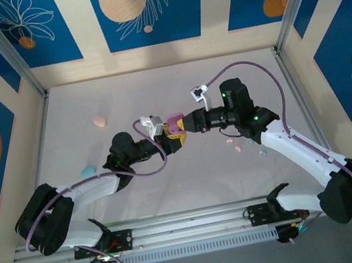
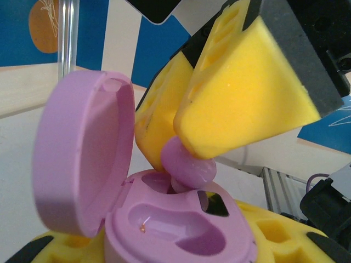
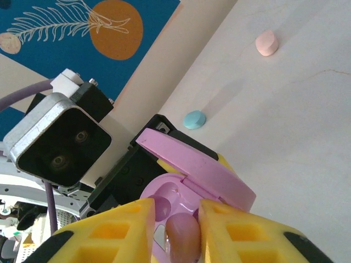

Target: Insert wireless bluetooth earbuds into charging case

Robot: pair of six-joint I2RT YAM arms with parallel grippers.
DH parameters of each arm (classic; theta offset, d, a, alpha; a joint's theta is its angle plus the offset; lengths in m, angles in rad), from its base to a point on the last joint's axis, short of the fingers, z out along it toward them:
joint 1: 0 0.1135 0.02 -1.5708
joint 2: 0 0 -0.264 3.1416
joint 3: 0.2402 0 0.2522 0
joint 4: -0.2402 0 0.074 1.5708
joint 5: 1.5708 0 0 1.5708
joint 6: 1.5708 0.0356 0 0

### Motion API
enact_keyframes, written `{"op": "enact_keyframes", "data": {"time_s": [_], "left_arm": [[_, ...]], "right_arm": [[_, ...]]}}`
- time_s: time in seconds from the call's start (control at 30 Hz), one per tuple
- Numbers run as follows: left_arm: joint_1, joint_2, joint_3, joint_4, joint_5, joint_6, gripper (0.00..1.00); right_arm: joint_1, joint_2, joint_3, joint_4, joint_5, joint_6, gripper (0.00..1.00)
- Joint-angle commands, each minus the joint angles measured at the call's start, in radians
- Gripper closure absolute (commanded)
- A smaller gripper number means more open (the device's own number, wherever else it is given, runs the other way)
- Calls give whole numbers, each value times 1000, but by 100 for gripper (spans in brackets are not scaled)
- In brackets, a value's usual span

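**A:** What are we seeing here?

**B:** We are seeing the left end effector (image 1: 174,138) clenching an open purple charging case (image 2: 181,235), held up over the middle of the tabletop (image 1: 175,84). Its lid (image 2: 82,159) is standing hinged back. The right end effector (image 1: 186,123) is grasping a purple earbud (image 2: 189,167) between its yellow pads (image 2: 247,98), directly above the case.

**A:** Which step are we judging this to be?

**B:** The insertion itself. The earbud's lower end is touching or just entering the far socket, while the nearer socket (image 2: 175,230) is lying empty.

**A:** How is the earbud pointing?

**B:** Its long axis is running roughly upright and leaning a little. The rounded body is sitting up between the pads, and the narrower end is pointing down into the socket.

**A:** What are we expecting next?

**B:** In our judgement, a gentle push along that axis, then a release that avoids dragging the earbud out. Loose earbuds (image 1: 228,141) are lying to the right, and a pink case (image 1: 99,121) and a blue case (image 1: 88,169) to the left.
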Motion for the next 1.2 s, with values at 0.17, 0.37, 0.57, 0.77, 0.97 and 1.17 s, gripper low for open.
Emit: {"op": "enact_keyframes", "data": {"time_s": [0.17,0.37,0.57,0.77,0.97,1.17], "left_arm": [[-13,-43,20,61,41,51,71],[-13,-49,20,50,37,57,71],[-13,-54,14,45,36,62,71],[-13,-67,9,24,27,77,72],[-13,-90,-10,-2,5,97,72],[-14,-113,-17,-18,-7,104,72]], "right_arm": [[5,-11,41,-88,78,-36,63],[4,-22,62,-128,111,-39,60],[4,-28,81,-159,125,-42,56],[-9,-74,90,-149,104,-32,55],[-65,-185,67,-109,101,-34,52],[-193,-193,68,-289,303,11,48]]}}
